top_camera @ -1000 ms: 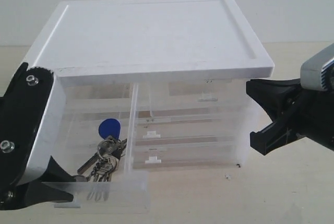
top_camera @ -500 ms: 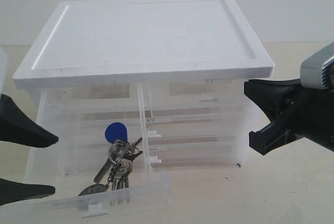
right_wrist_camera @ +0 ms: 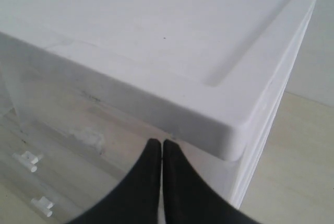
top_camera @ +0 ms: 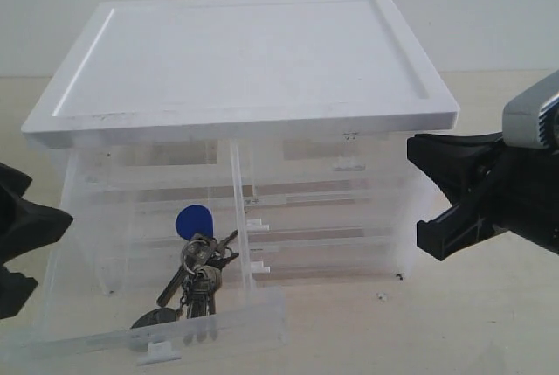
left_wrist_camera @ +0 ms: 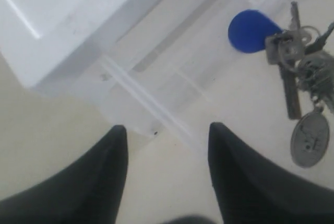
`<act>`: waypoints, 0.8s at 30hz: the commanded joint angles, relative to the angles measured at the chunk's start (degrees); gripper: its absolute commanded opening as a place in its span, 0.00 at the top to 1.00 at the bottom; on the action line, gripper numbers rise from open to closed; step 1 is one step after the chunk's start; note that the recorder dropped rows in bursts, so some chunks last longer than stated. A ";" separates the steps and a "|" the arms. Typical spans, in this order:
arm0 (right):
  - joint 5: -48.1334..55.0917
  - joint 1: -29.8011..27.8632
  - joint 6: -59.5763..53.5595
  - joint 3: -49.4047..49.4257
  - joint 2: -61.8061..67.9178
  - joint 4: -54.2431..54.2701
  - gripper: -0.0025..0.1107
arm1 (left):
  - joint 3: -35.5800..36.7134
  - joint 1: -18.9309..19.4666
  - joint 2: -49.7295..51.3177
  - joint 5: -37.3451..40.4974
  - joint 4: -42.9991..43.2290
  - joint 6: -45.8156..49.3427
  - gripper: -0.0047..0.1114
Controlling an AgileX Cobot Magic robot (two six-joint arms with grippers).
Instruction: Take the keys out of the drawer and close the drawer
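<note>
Exterior view: beige tabletop (top_camera: 489,322), pale wall (top_camera: 498,8) behind. White-topped clear cabinet (top_camera: 244,52) at centre, with bare table to its right and front. Drawer (top_camera: 218,329) pulled out of cabinet's lower left bay, keys (top_camera: 196,261) lying inside it. Left gripper (left_wrist_camera: 167,126) beside cabinet's left wall, fingers about half open, empty. Right gripper (right_wrist_camera: 163,141) off cabinet's right front corner, tips pressed together, holding nothing.

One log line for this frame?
drawer: open | keys: inside drawer | left gripper: open, empty, beside drawer | right gripper: shut, empty, beside cabinet
</note>
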 commanded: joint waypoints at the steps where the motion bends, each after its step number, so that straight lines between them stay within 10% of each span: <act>1: -0.38 0.10 0.52 -0.62 -0.06 -0.26 0.98 | 0.31 -0.02 1.90 -2.43 -0.51 -6.04 0.58; 24: -0.14 0.10 1.17 -0.62 -0.06 -0.83 0.98 | 0.31 -0.02 7.54 -1.36 5.22 -8.86 0.85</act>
